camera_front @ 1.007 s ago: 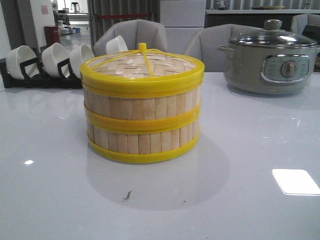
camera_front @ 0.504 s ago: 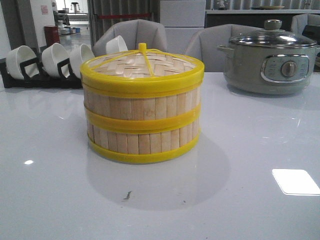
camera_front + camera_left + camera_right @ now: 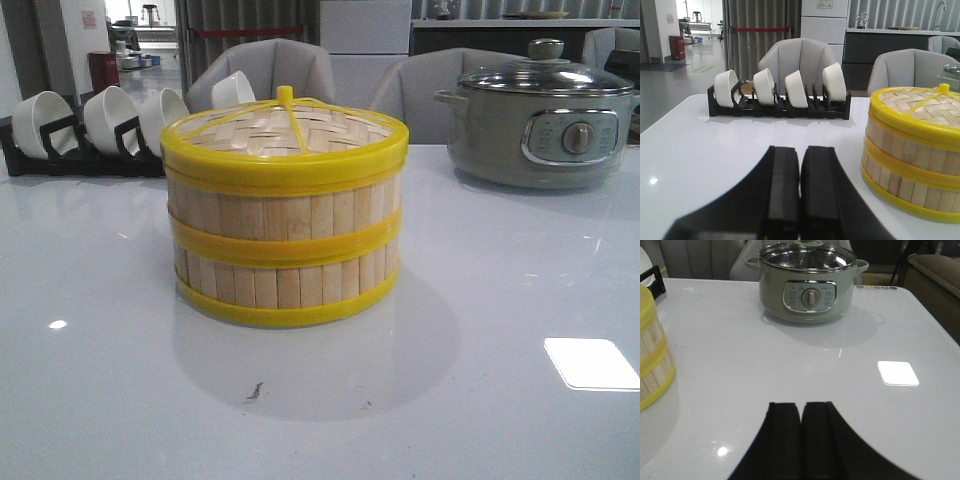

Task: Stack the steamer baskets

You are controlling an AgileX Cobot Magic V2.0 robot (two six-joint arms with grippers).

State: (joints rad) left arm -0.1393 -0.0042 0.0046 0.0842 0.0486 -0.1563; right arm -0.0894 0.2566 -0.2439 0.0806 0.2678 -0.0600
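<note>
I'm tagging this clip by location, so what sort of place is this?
Probably a kitchen or dining showroom, or a lab mock-up of one. A white table holds the stacked steamer baskets, a grey electric pot and a rack of white bowls, with padded chairs and a counter with a tap behind.

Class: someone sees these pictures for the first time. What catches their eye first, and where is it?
The yellow-rimmed steamer stack at table centre, two baskets with the lid on top. Behind it, a grey pot at far right and white bowls racked at far left.
</note>
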